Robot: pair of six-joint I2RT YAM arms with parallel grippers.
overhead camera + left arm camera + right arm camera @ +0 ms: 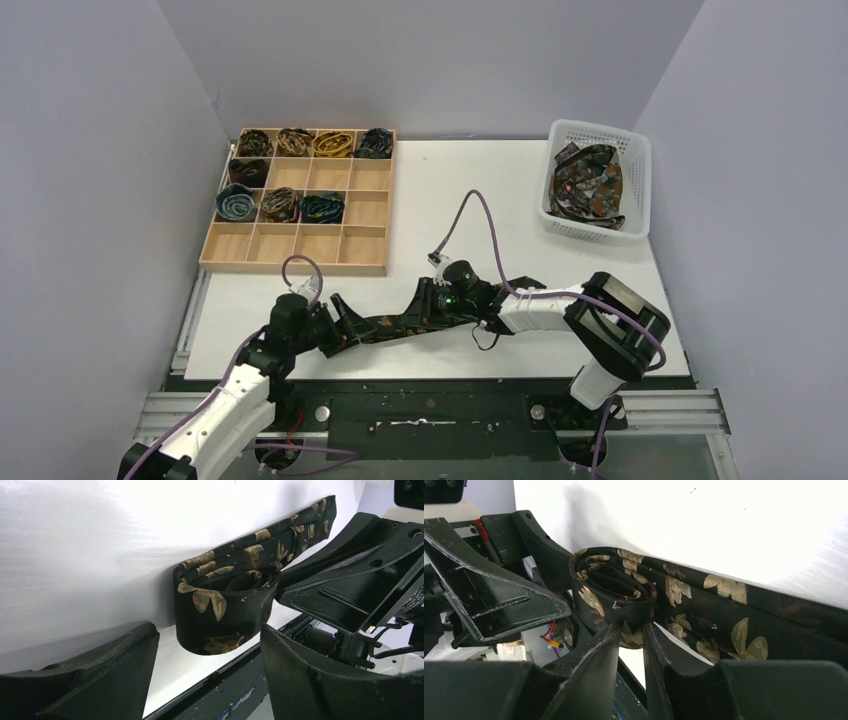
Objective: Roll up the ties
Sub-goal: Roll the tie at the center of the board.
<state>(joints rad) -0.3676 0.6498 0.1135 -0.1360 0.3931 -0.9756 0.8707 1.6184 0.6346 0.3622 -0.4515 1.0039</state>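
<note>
One dark necktie with a gold floral print [684, 595] lies on the white surface [480, 180] between the two arms. One end is wound into a small loose coil and the rest runs flat away from it. The left gripper [207, 630] stands wide, a finger on either side of the coil with a gap at each. The right gripper [631, 627] is narrow, pinching the coil's lower edge.

At the far left sits one wooden tray of sixteen compartments [296, 268]. It holds eight rolled ties [295, 141]: four in the top row, one in the second and three in the third. At the far right one white plastic basket [598, 128] holds a loose heap of patterned ties [590, 180], too tangled to count.
</note>
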